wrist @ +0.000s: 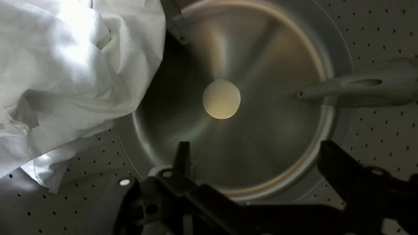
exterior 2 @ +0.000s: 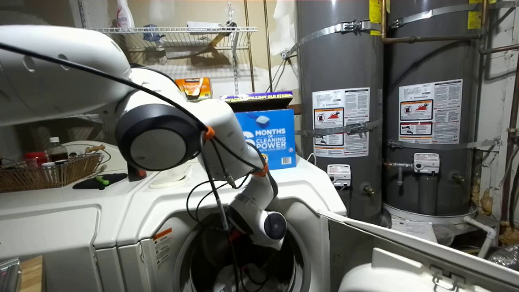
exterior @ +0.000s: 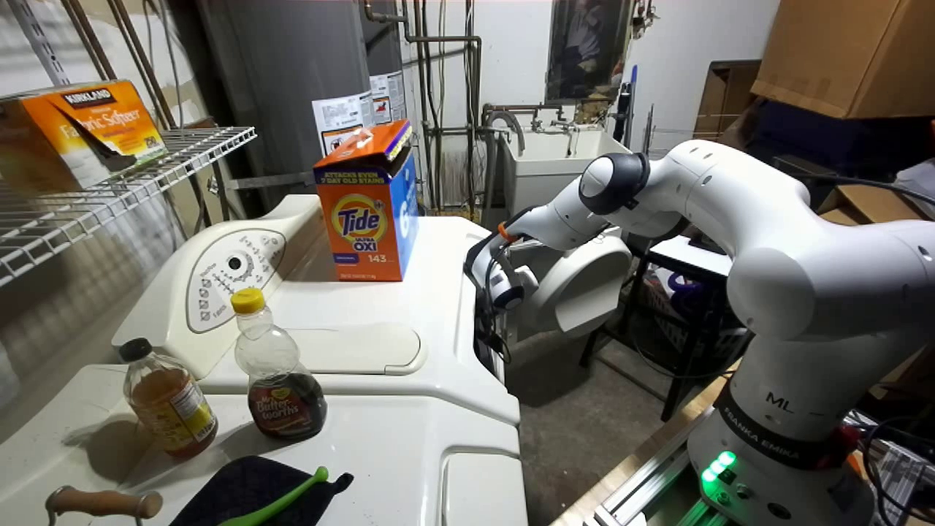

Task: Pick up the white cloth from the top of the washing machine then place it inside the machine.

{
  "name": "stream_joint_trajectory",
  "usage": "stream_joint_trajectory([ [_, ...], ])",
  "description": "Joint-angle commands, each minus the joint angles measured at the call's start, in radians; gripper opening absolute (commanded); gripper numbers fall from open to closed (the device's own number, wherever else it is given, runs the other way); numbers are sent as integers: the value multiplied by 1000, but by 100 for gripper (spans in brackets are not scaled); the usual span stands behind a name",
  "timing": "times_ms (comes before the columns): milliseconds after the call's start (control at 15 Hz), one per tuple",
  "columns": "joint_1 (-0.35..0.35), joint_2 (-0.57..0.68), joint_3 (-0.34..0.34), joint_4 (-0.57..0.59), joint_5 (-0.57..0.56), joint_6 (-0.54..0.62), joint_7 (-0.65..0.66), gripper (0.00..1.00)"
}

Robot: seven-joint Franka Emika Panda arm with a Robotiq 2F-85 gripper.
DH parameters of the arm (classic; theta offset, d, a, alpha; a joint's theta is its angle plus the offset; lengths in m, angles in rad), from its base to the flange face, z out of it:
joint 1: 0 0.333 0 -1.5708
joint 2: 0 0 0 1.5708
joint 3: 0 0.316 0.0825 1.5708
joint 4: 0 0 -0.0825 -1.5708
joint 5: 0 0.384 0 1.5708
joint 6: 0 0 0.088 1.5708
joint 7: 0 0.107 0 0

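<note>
The white washing machine [exterior: 445, 314] has its round front opening uncovered, with the door [exterior: 584, 285] swung open. Inside the metal drum [wrist: 261, 137], the crumpled white cloth [wrist: 75, 75] fills the upper left of the wrist view. A pale bit of white cloth [exterior 2: 239, 280] also shows low in the drum in an exterior view. My gripper [wrist: 255, 143] is inside the drum, its fingers spread wide with only air between them. The arm's wrist [exterior 2: 259, 227] reaches in through the opening; in both exterior views the fingers are hidden.
An orange Tide box [exterior: 361, 234] stands on the machine's top. A syrup bottle [exterior: 285, 387] and a juice bottle [exterior: 172, 409] stand on the adjoining appliance. Loose black cables [exterior 2: 219, 194] hang from the arm into the opening. A drum fin [wrist: 365, 85] juts in at right.
</note>
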Motion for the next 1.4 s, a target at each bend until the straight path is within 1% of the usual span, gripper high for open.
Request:
stream_joint_trajectory([
  [0, 32, -12, -40, 12, 51, -28, -14, 100],
  [133, 32, -12, -40, 12, 51, -28, -14, 100],
  [400, 32, -23, -51, -12, 43, 10, 13, 100],
  [1000, 32, -23, -52, -14, 43, 11, 14, 100],
  [1067, 41, -23, -60, -13, 53, 27, 29, 100],
  [1333, 93, -71, -160, -75, 23, 22, 177, 100],
])
